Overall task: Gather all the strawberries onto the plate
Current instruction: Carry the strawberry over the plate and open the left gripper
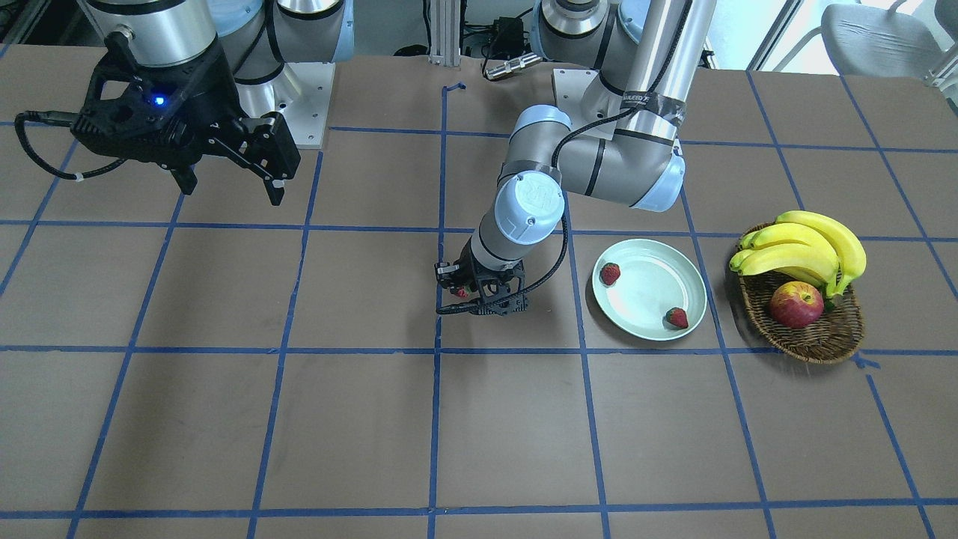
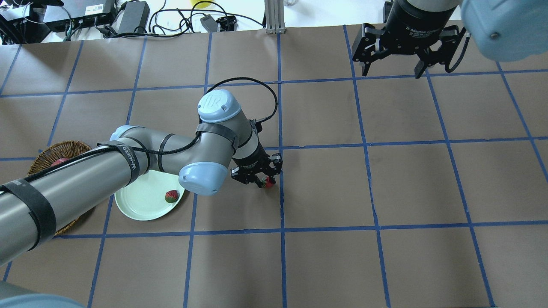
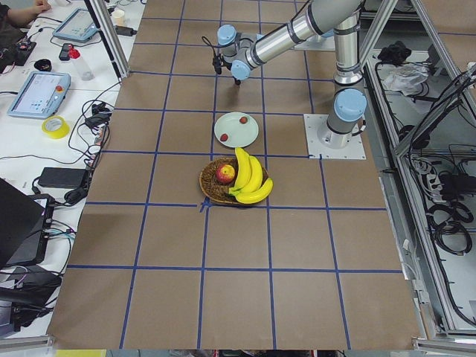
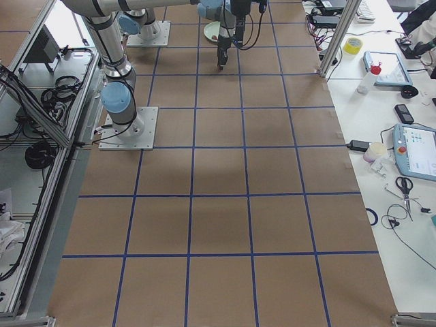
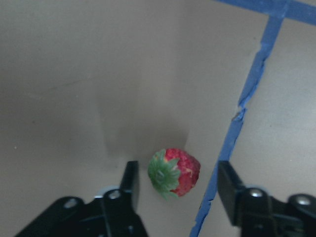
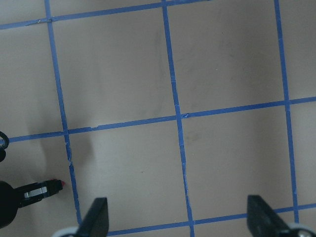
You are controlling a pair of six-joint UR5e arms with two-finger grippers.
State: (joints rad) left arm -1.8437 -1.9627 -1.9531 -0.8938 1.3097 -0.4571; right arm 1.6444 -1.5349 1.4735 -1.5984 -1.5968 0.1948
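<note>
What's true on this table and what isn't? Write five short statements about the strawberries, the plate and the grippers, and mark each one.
1. Two strawberries lie on the plate. True.
2. The third strawberry is in the basket. False: it lies on the table, between the fingers of the left gripper.
3. The left gripper is shut on that strawberry. False: its jaws stand apart, with a gap on each side.
4. The right gripper is open and empty. True.
5. The apple sits on the plate. False: it is in the basket with the bananas.
</note>
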